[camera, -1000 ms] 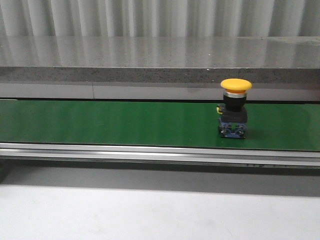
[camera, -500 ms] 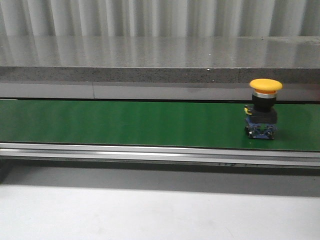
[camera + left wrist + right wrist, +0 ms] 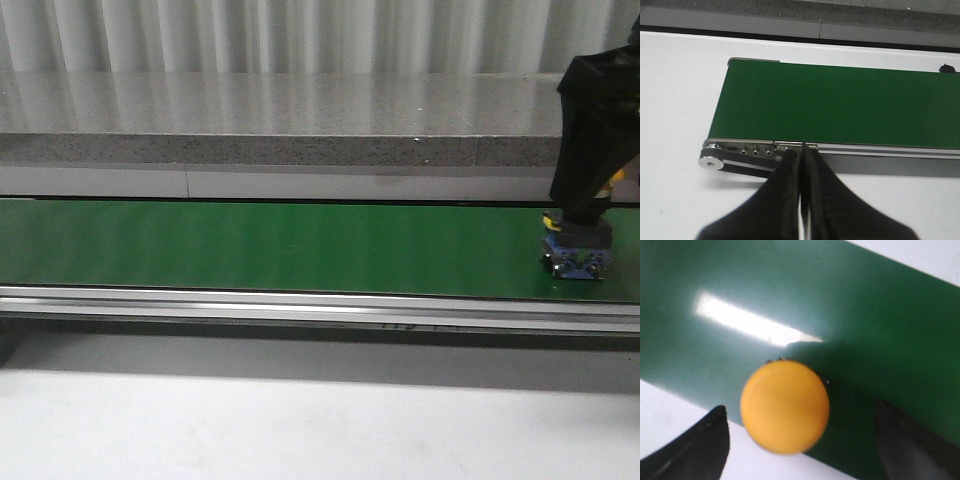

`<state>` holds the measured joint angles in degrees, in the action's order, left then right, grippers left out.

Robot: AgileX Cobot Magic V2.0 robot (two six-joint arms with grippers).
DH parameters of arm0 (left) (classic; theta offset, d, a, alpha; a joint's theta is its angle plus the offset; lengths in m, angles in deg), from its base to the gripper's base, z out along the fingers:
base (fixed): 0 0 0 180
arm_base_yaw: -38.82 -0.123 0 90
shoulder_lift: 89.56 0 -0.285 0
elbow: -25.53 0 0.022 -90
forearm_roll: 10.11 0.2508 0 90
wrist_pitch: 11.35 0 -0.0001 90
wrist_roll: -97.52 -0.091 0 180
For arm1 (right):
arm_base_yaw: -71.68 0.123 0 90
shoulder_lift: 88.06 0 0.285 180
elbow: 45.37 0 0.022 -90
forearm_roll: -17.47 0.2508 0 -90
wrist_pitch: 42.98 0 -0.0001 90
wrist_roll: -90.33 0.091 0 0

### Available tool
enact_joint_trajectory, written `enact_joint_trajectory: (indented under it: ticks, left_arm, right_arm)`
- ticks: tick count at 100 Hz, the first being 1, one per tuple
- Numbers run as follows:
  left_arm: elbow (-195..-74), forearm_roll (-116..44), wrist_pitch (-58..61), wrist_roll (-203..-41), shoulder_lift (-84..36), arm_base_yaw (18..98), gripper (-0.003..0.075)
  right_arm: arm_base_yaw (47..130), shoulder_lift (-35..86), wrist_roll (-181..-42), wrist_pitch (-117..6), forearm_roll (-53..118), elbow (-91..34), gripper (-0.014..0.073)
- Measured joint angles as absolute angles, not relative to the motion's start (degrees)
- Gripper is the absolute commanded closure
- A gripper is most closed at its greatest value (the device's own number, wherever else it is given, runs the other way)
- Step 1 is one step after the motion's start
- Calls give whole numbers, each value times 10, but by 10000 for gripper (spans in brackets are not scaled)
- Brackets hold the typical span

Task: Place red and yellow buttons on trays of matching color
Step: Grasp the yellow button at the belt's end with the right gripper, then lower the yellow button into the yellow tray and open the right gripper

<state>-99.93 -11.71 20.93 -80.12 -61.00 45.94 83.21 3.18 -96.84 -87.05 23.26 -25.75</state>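
The right claw (image 3: 800, 440) hangs open over the yellow button (image 3: 785, 406), one finger (image 3: 695, 445) on each side, neither touching it. The button stands upright on the green belt (image 3: 250, 245), at about three o'clock in the front view, its cap hidden there by the claw. Half a second ago it stood further left, uncovered. The left claw (image 3: 802, 200) is closed, empty, by the belt's end roller (image 3: 710, 161).
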Motion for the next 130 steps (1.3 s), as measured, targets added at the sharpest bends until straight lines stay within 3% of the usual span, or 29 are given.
enact_joint_trajectory:
  ticks: [13, 22, 43, 64, 98, 130]
  left_arm:
    - [-999, -117, 209, -801, -610, 459, 741]
    - [-999, -117, 209, -801, -610, 459, 741]
    - [-999, -117, 209, -801, -610, 459, 741]
    - [-999, -117, 209, -801, -610, 459, 741]
    - [-999, -117, 209, -801, -610, 459, 741]
    - [-999, -117, 209, -801, -610, 459, 741]
  right_arm:
    - [832, 17, -968, -839, 232, -258, 508]
    - [832, 17, -957, -831, 232, -258, 634]
    - [812, 48, -792, -812, 170, -258, 637]
    - [735, 117, -607, -817, 30, -258, 637]
    - [506, 159, -504, -893, -57, -258, 637]
    - [299, 164, -493, -863, -66, -206, 637]
